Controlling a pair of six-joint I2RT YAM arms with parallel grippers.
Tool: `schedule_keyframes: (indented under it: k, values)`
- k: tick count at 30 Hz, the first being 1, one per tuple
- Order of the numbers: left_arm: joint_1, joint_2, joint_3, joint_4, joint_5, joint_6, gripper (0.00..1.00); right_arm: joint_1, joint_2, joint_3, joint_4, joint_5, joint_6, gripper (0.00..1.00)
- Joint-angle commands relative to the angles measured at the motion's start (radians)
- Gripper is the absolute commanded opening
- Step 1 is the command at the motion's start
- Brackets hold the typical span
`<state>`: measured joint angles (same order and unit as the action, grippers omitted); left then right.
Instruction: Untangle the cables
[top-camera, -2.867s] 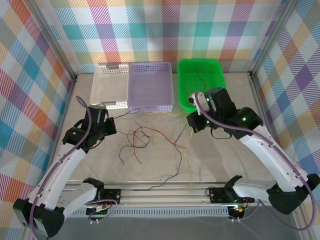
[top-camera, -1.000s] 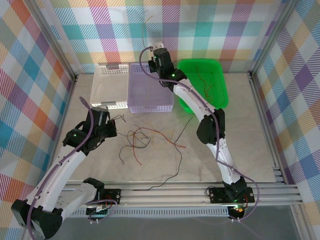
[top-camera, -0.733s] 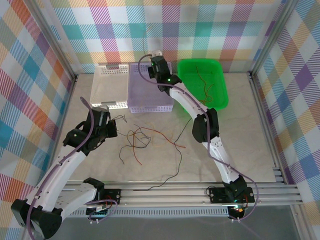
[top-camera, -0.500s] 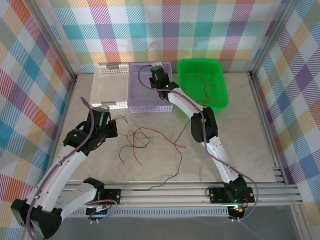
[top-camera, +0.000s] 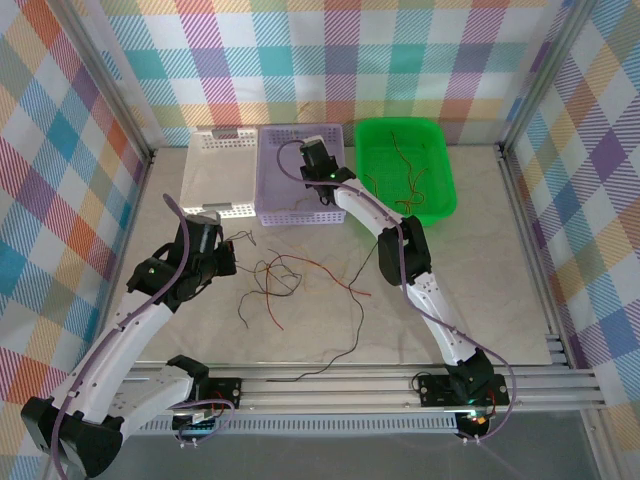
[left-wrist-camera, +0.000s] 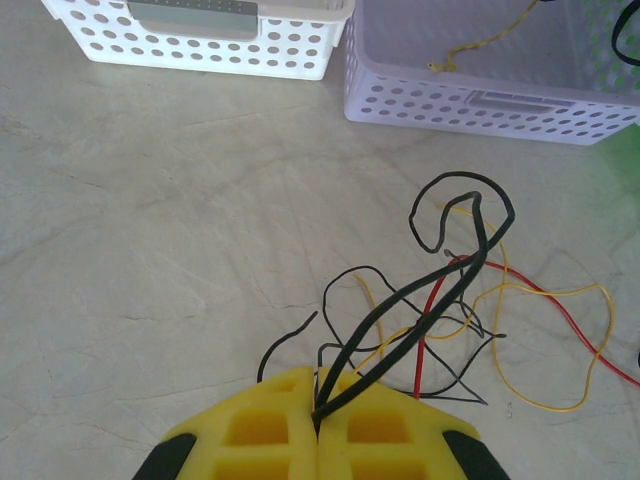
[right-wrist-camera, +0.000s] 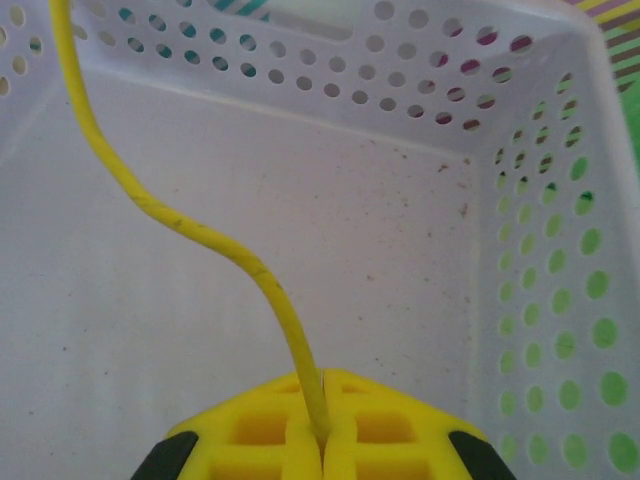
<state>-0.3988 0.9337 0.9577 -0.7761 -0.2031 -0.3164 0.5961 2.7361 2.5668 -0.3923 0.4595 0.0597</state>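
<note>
Pinching cables (right-wrist-camera: 255, 268) — both end effectors (left-wrist-camera: 318, 412) (right-wrist-camera: 322, 425)

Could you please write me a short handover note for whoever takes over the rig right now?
Left tool: shut on a thin black wire that loops up over the tangle of red, yellow and black wires on the table.
Right tool: shut on a thin yellow wire, inside the lilac perforated plastic basket.
Done: a few loose wires lie in the green plastic tray.
Left: probably release the yellow wire into the basket, then separate the tangle wire by wire.
</note>
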Motion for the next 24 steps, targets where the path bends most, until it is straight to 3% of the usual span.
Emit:
schedule_keyframes:
  k: [1,16,24]
  values:
    - [-0.01,-0.005,-0.008,0.001,-0.014,0.021,0.0,-0.007,0.052,0.099,-0.129,-0.037,-0.032,0.0]
    - [-0.011,0.005,-0.006,0.0,-0.012,0.022,0.0,-0.012,0.043,0.121,-0.313,-0.208,-0.06,0.0]
    - [-0.011,0.005,-0.006,0.0,-0.011,0.022,0.0,-0.016,0.039,0.122,-0.345,-0.225,-0.055,0.07]
